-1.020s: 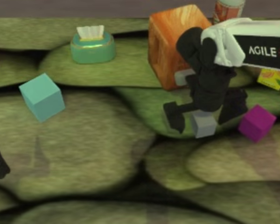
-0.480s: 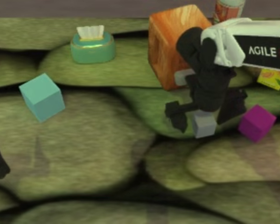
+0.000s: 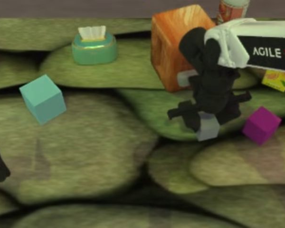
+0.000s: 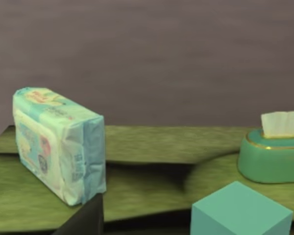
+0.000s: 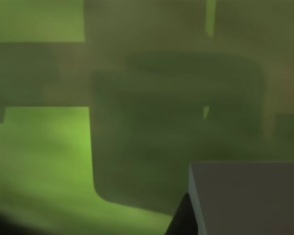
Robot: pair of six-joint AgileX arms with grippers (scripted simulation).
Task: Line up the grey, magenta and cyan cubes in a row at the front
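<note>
Overhead view: right pincer (image 3: 208, 118) is closed around the grey cube (image 3: 208, 128), right of centre on the counter (image 3: 95, 161), with the magenta cube (image 3: 261, 124) just to its right. Cyan cube (image 3: 42, 99) sits well apart at the left. No row exists yet; all three placements remain.

Left wrist view: cyan cube (image 4: 240, 213) lies near; the left pincer's opening cannot be told.

Right wrist view: grey cube (image 5: 250, 198) fills one corner.

The right arm reaches in from the top view's right edge, wrist bent downward, its black hand (image 3: 208, 118) lowered with both fingers closed against the grey cube (image 3: 208, 128). The left arm sits parked at the left edge, only a dark part visible.
</note>
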